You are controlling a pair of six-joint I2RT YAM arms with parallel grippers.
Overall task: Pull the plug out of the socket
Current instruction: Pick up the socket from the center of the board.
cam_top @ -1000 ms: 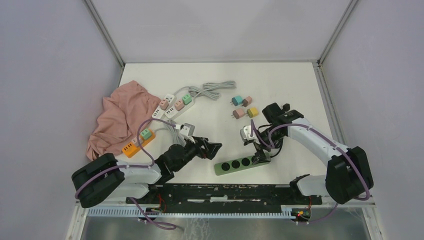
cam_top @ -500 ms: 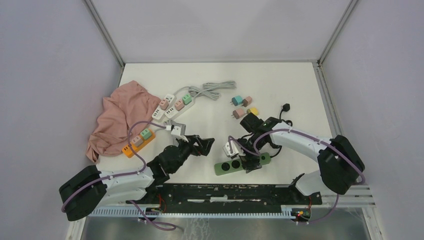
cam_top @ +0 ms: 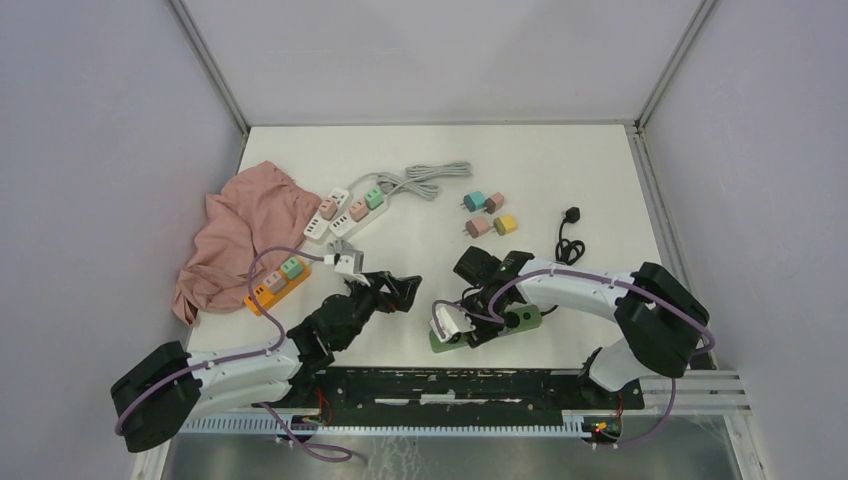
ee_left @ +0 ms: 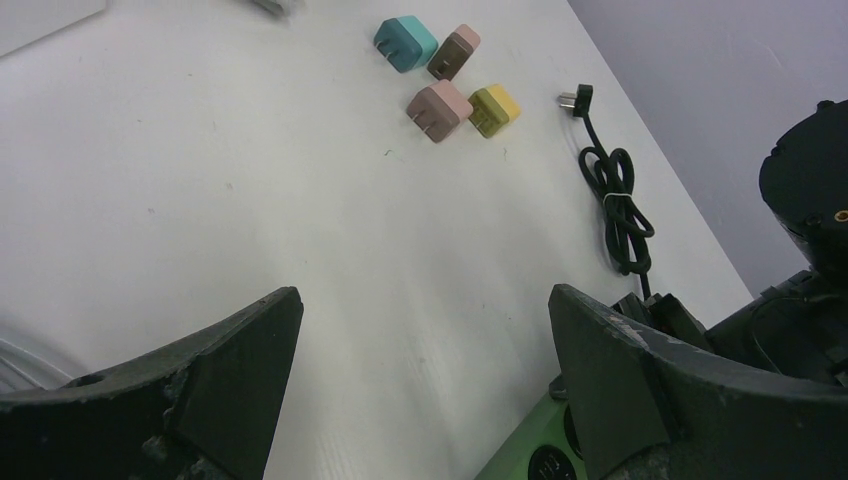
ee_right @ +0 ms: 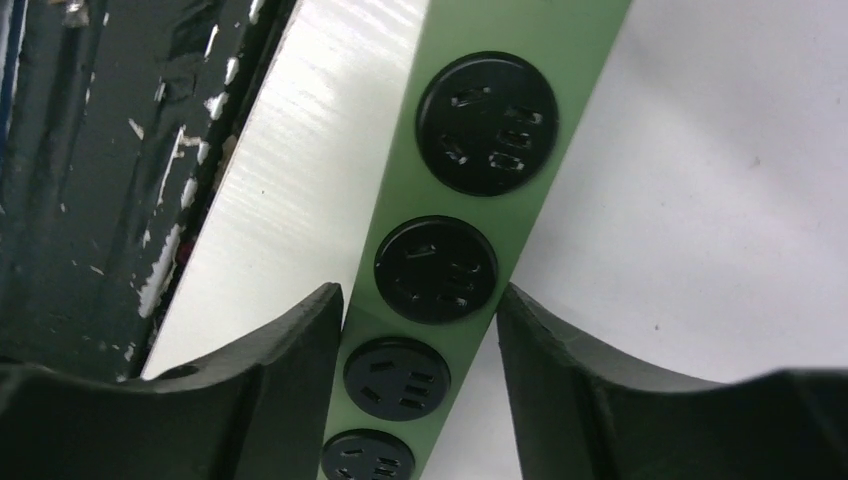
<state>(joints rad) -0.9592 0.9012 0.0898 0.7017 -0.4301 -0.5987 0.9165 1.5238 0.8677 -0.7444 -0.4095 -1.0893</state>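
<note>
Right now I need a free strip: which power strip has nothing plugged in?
The pale green plastic power strip: its visible black sockets are empty; the orange strip and white strips hold coloured adapters.

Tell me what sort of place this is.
Probably a robot test cell in a lab: a white table boxed in by plain walls, two arms bolted at its near edge, and power strips and loose plug adapters laid out.
</note>
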